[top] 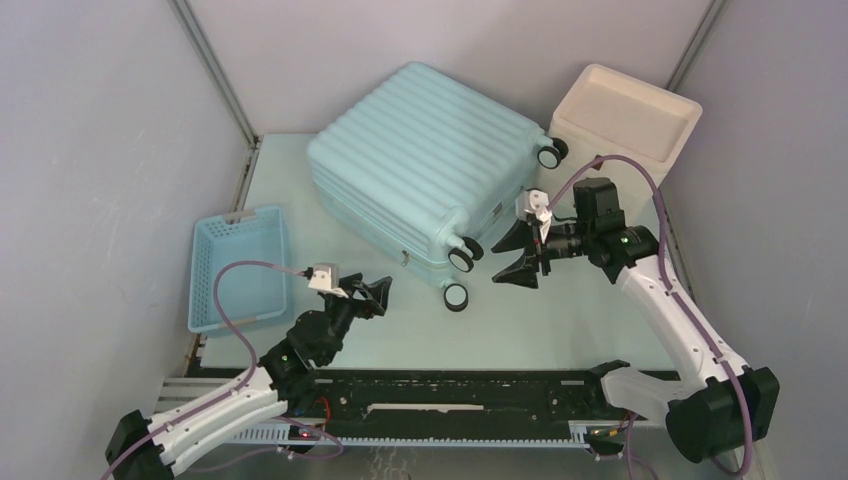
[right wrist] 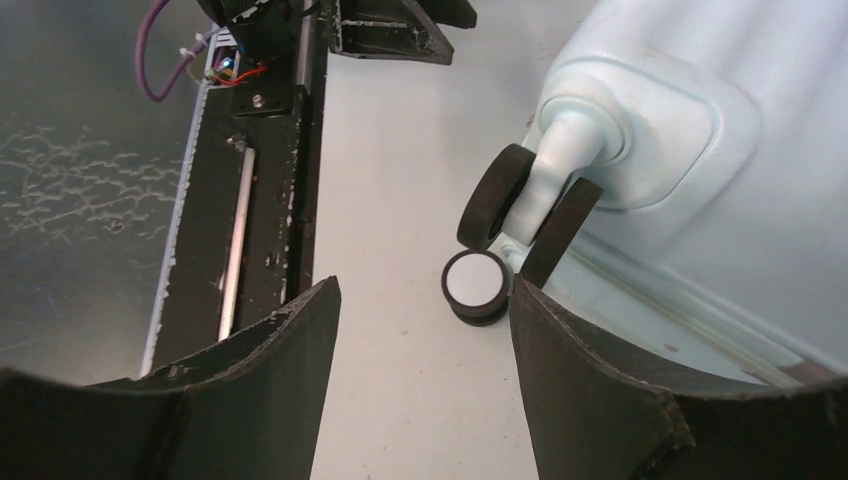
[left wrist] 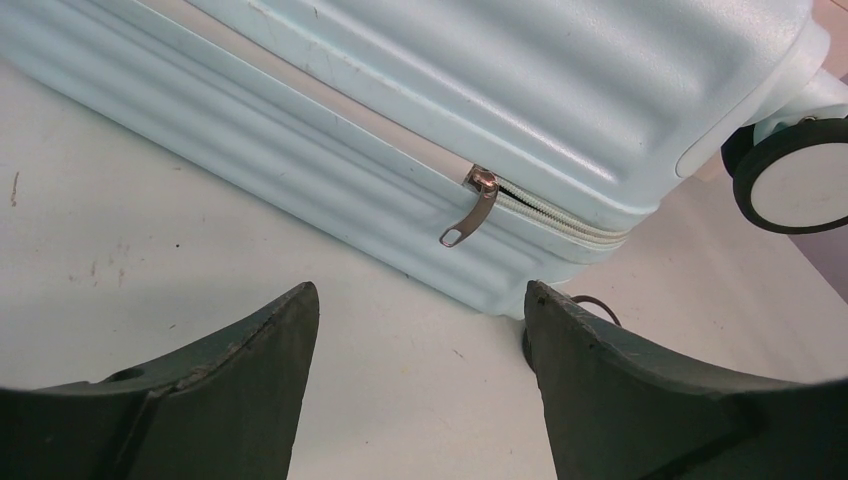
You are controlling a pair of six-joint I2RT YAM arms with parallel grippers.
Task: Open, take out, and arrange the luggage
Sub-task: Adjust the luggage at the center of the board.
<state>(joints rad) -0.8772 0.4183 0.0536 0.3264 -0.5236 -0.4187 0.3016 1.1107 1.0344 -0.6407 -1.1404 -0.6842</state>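
Note:
The luggage [top: 425, 150], a pale mint-blue ribbed hard-shell suitcase, lies flat and closed at the table's back centre, its wheels [top: 462, 257] toward the front right. In the left wrist view its side [left wrist: 560, 70] fills the top, with a metal zip pull [left wrist: 470, 215] hanging at the seam. My left gripper [top: 378, 291] stands open just in front of the suitcase's near side, nothing between its fingers [left wrist: 265, 370]. My right gripper [top: 522, 255] is open too, beside the wheels at the suitcase's right end [right wrist: 700, 150]; a wheel [right wrist: 475, 285] lies just beyond its tips.
A small blue slatted basket [top: 240, 268] sits at the left of the table. A cream-white box [top: 625, 115] stands at the back right, close behind the right arm. The black base rail [top: 450, 395] runs along the near edge.

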